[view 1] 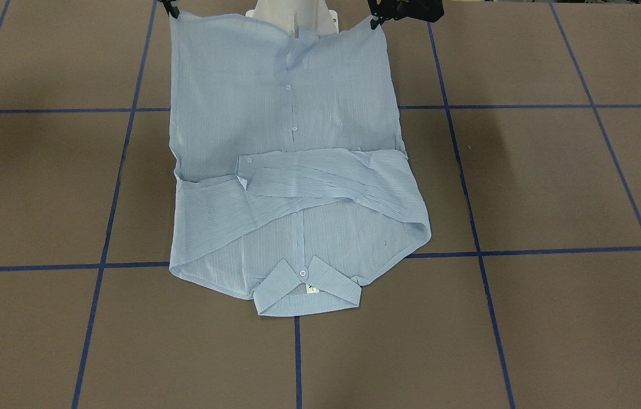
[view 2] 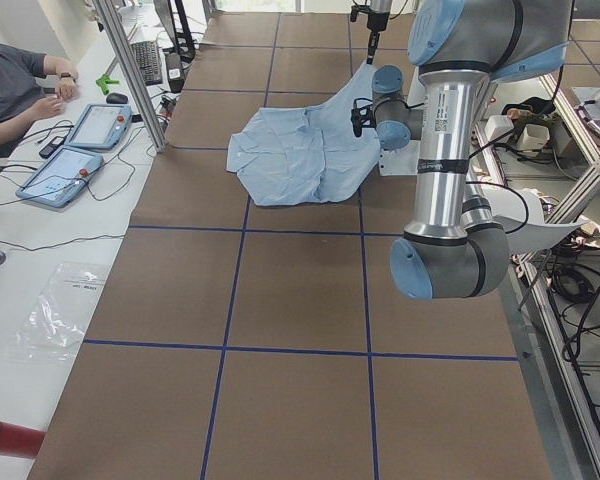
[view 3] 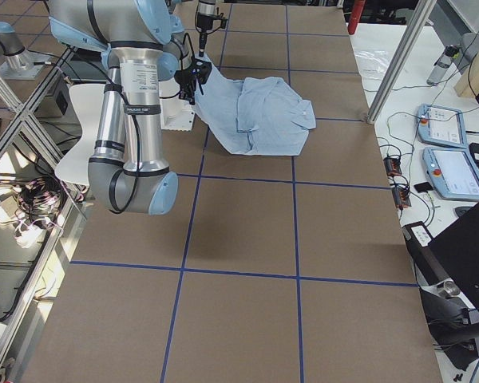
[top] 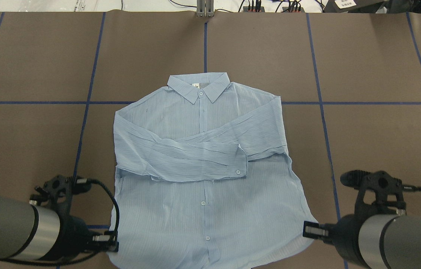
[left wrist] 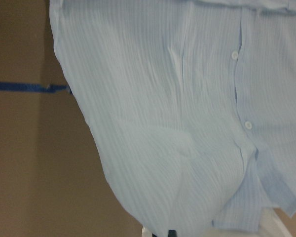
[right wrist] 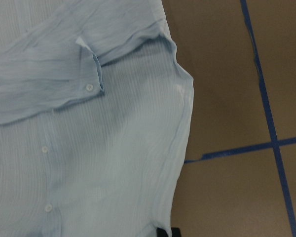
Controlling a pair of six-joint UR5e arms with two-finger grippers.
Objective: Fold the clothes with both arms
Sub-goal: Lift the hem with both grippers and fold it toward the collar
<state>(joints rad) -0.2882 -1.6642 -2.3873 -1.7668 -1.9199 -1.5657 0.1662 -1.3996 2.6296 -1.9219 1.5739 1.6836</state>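
The light blue striped shirt (view 1: 286,187) lies front up on the brown table, its collar (top: 198,86) on the side away from the robot. Both sleeves are folded across the chest (top: 195,155). My left gripper (top: 111,239) is shut on one hem corner, and my right gripper (top: 309,229) is shut on the other. In the front-facing view the hem hangs raised between the left gripper (view 1: 377,20) and the right gripper (view 1: 171,10). Each wrist view is filled mostly with shirt cloth (left wrist: 187,123) (right wrist: 89,148), so the fingers barely show.
Blue tape lines (top: 318,102) divide the brown table into squares. The white pedestal base (view 1: 292,14) stands behind the raised hem. A seated person (view 2: 10,85) and teach pendants (view 2: 75,150) are at a side desk beyond the table's far edge.
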